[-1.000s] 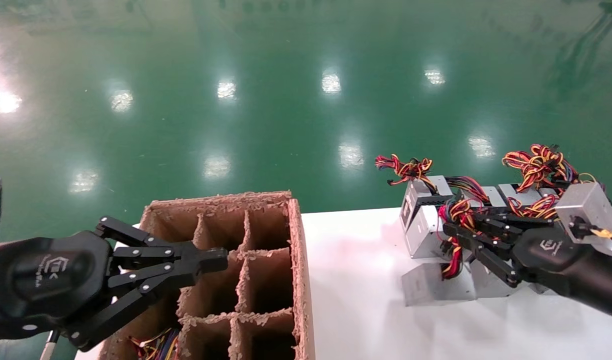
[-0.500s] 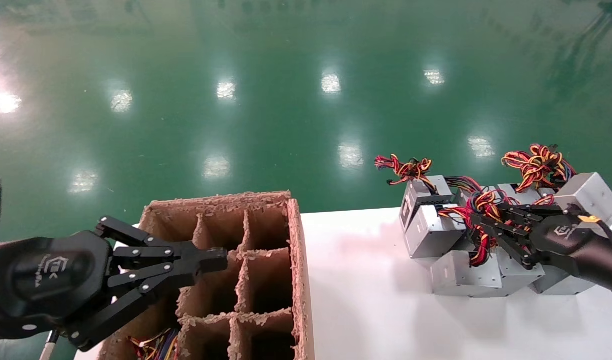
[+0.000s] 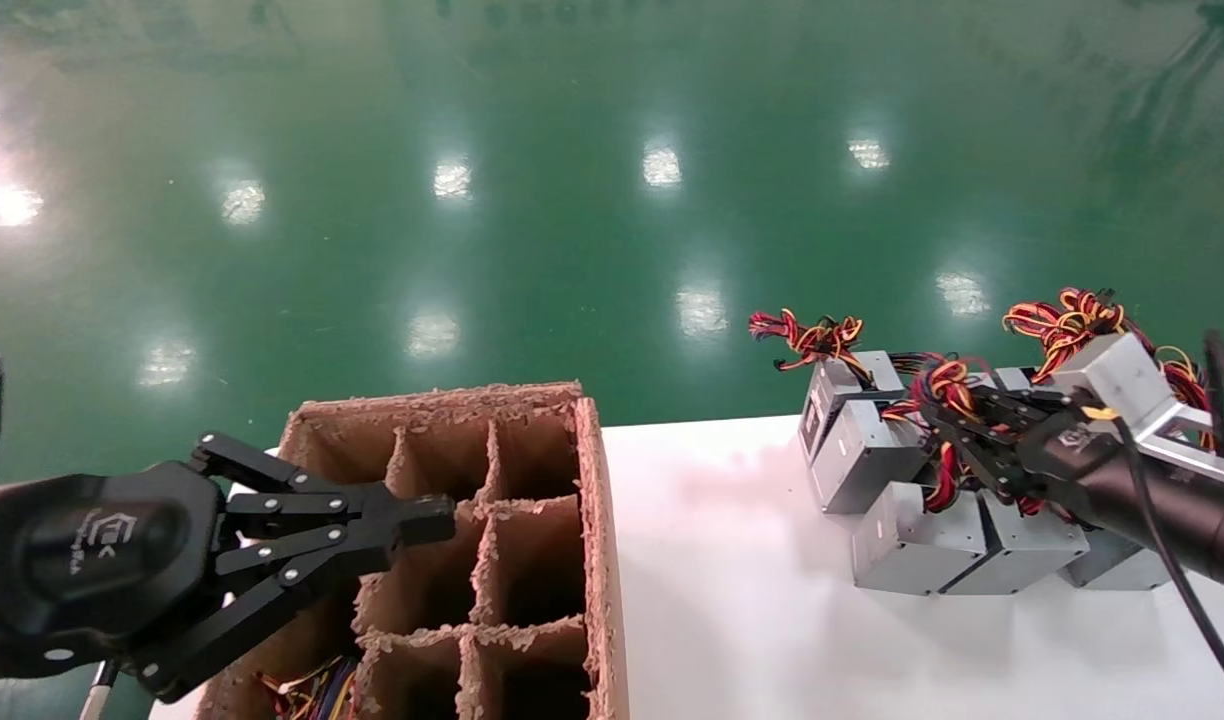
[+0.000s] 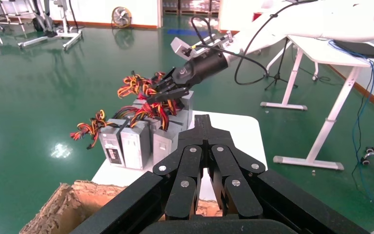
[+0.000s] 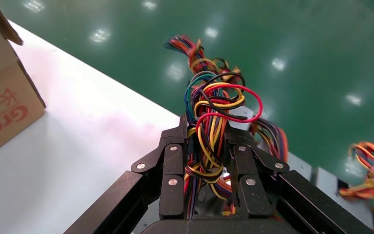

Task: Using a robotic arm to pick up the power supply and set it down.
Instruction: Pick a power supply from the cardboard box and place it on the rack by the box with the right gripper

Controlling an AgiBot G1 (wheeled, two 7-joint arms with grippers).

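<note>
Wires [image 5: 209, 126] of the power supply [image 3: 867, 450] are pinched between the right gripper [image 3: 947, 440]'s closed fingers; the box sits among grey units on the white table [image 3: 732, 600]. Left gripper [image 3: 412, 525], shut empty, hovers over the cardboard crate [image 3: 597, 520].

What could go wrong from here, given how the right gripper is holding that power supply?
The right gripper is shut on the wire bundle, not the metal casing, so the power supply could swing or slip out as it moves. It sits tight among neighbouring power supplies whose wires lie close by, so the load may snag and drag them along. The left gripper is parked over the cardboard box and adds no risk.
</note>
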